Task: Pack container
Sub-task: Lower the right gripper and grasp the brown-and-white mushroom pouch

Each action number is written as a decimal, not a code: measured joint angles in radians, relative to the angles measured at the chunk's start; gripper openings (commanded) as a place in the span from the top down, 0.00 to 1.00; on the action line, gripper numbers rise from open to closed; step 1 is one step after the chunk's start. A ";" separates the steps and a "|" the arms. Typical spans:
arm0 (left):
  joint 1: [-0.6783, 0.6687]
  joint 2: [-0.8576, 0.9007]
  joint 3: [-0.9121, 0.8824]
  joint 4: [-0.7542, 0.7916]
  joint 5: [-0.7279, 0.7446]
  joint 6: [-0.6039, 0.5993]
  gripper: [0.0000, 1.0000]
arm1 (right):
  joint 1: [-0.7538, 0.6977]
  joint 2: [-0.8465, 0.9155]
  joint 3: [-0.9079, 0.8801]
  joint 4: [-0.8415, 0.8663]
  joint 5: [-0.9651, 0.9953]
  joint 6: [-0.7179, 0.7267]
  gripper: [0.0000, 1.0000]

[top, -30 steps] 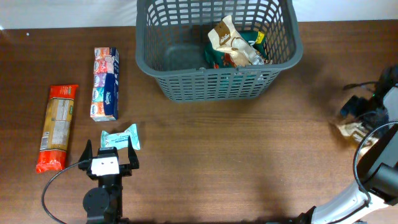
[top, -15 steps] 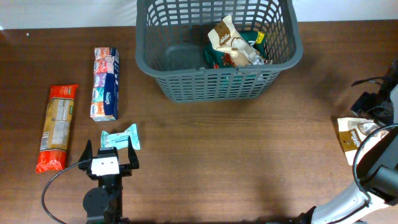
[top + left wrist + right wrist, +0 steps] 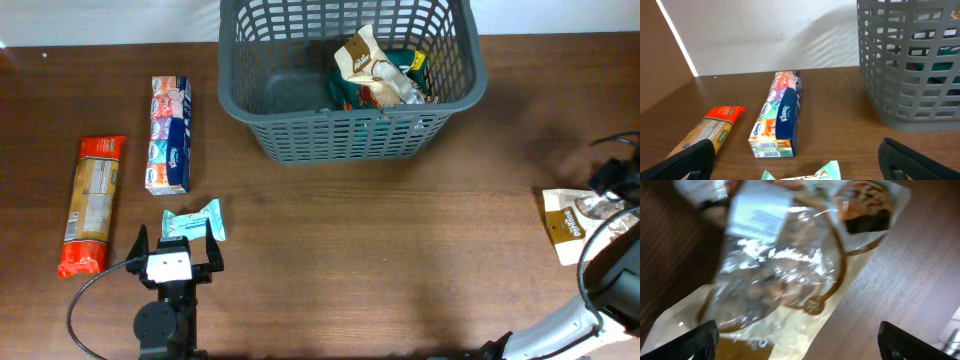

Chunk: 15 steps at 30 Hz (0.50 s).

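The dark grey container (image 3: 350, 135) stands at the table's back centre, with a few packets (image 3: 378, 70) in its right half; its lattice wall shows in the left wrist view (image 3: 910, 65). My left gripper (image 3: 177, 243) is open and raised above the table, just behind a small teal packet (image 3: 195, 222), whose top edge sits between the fingers (image 3: 800, 162) in the left wrist view (image 3: 805, 176). My right gripper (image 3: 615, 180) is at the far right edge, open (image 3: 800, 345), just above a clear-fronted tan cookie bag (image 3: 572, 222) lying flat, which fills the right wrist view (image 3: 780, 270).
A long tissue pack (image 3: 170, 135) lies left of the container and also shows in the left wrist view (image 3: 780, 115). A red-ended pasta packet (image 3: 92, 205) lies further left and also shows there (image 3: 710, 130). A white wall runs behind the table.
My right gripper has moved right, off the cookie bag, which now lies uncovered on the table. The left arm has not moved.
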State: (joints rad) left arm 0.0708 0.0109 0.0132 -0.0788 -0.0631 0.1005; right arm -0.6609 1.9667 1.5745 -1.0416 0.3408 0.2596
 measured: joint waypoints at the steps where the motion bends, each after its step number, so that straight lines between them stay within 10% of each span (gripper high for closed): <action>1: 0.000 0.000 0.000 0.000 0.000 0.000 0.01 | -0.017 0.000 0.000 0.005 -0.013 -0.003 0.01; 15: 0.000 0.000 0.000 0.000 0.000 0.000 0.01 | -0.092 0.000 -0.024 0.125 -0.201 -0.111 0.01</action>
State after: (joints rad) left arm 0.0708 0.0109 0.0132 -0.0788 -0.0631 0.1005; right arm -0.7532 1.9667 1.5501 -0.9169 0.1402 0.1490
